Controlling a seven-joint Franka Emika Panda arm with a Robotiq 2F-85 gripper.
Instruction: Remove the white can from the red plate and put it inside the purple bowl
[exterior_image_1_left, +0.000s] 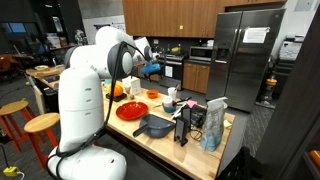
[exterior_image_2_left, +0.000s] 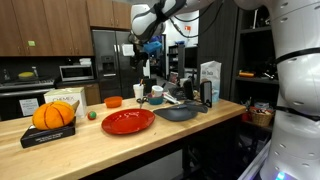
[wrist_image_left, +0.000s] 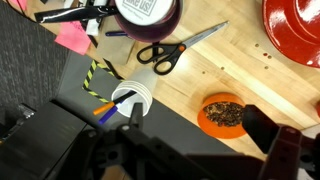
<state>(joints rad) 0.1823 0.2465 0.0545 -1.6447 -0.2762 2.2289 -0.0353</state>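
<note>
Wrist view: my gripper (wrist_image_left: 196, 120) stands apart and empty; white can (wrist_image_left: 143, 8) sits in purple bowl (wrist_image_left: 174, 16) at twelve o'clock.

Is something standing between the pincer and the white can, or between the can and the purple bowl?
Nothing visible. The short white can seems to sit already inside the dark purple bowl; the flat red plate is bare. The pincer hangs above them in free air.
</note>
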